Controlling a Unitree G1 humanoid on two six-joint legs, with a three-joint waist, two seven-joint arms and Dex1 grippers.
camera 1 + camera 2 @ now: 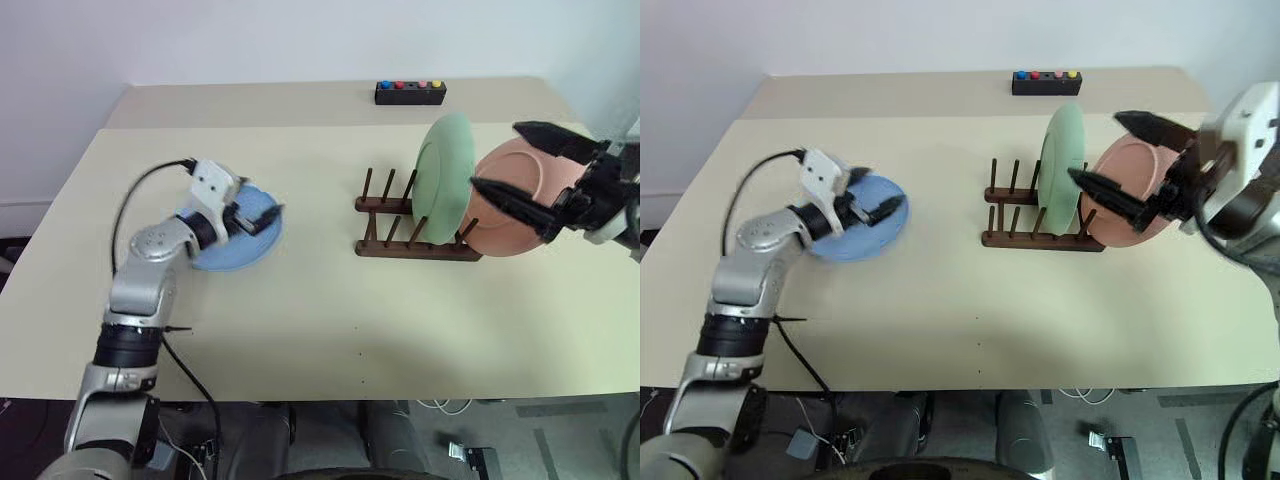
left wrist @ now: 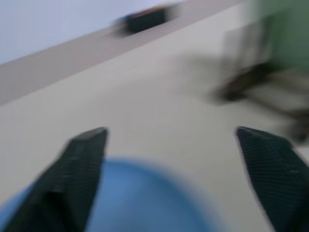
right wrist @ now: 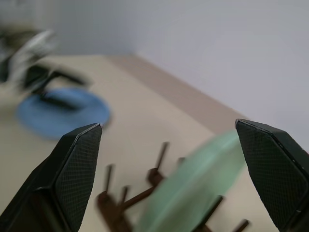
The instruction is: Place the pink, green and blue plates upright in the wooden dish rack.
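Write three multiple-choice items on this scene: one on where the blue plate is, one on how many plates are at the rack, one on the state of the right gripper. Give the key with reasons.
1. Where is the blue plate?
A. Flat on the table under the left gripper
B. Upright in the wooden dish rack
C. Beside the black button box

2. How many plates are at the rack?
A. None
B. Two
C. Three

3. How is the right gripper?
A. Shut on the green plate
B. Open
C. Shut on the rack

Key: 1 A, the blue plate lies far left of the rack. 2 B, the green plate and the pink plate are there. 3 B, its fingers are spread wide before the pink plate.
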